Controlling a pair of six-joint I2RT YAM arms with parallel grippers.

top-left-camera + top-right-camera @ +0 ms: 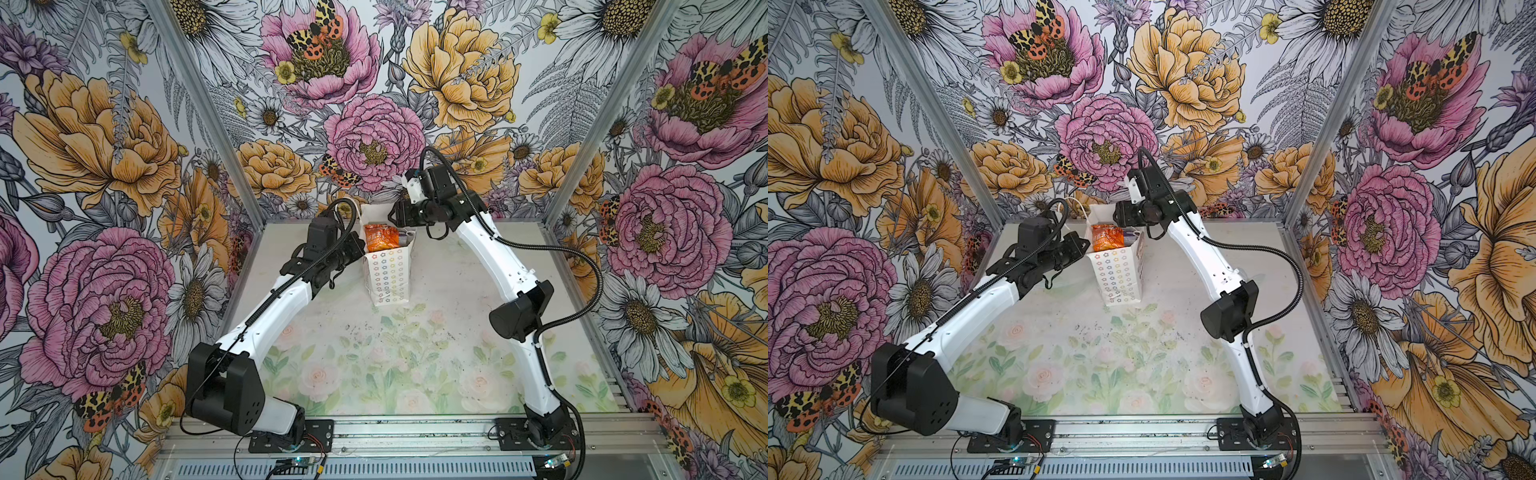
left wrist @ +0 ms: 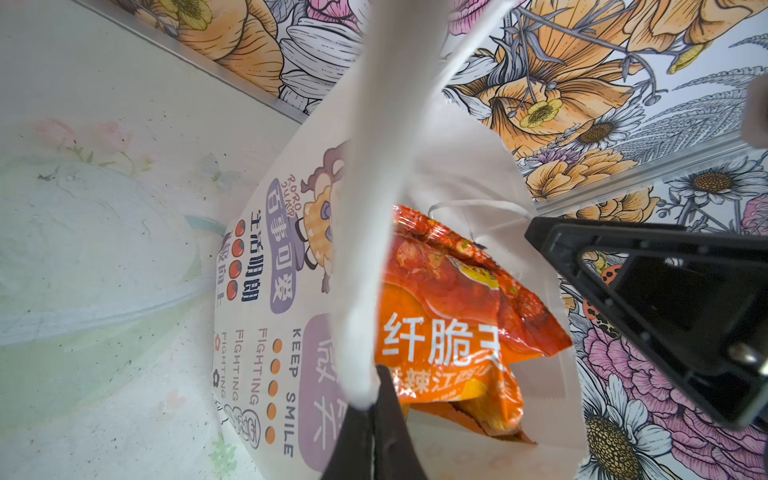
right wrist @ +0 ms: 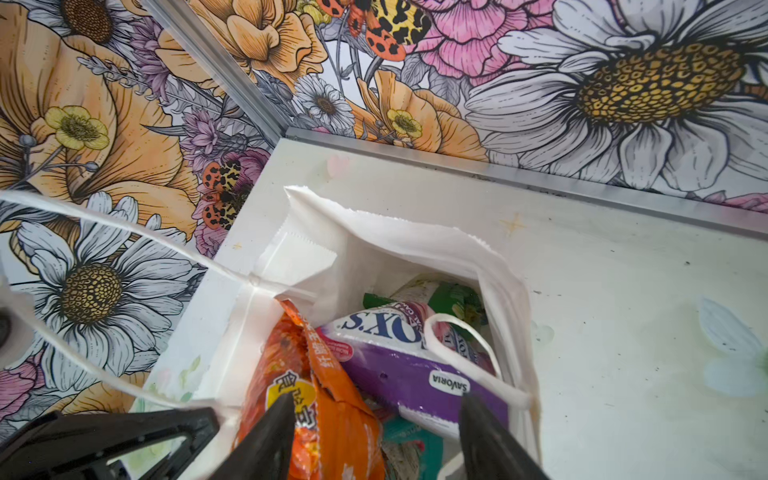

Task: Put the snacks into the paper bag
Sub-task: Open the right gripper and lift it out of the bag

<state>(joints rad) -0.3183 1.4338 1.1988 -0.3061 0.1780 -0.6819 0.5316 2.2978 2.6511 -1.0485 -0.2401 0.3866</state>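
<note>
With my left gripper [image 2: 372, 409] pinching the rim of the tall white flower-printed paper bag [image 1: 388, 278] at far centre, I'd raise the spread-jawed right gripper [image 3: 378, 397] straight up, clear of the crinkly orange foil packet [image 1: 380, 237] inside.

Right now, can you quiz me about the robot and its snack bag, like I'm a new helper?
1. True or false: the orange packet is hidden completely inside the paper bag.
2. What is the left gripper pinching? A the paper bag, B the orange packet, C nothing.
3. Fill in: the right gripper hangs over the bag with its jaws ____.
Key: 1 false, the orange packet pokes out of the bag's top. 2 A. 3 open.
</note>
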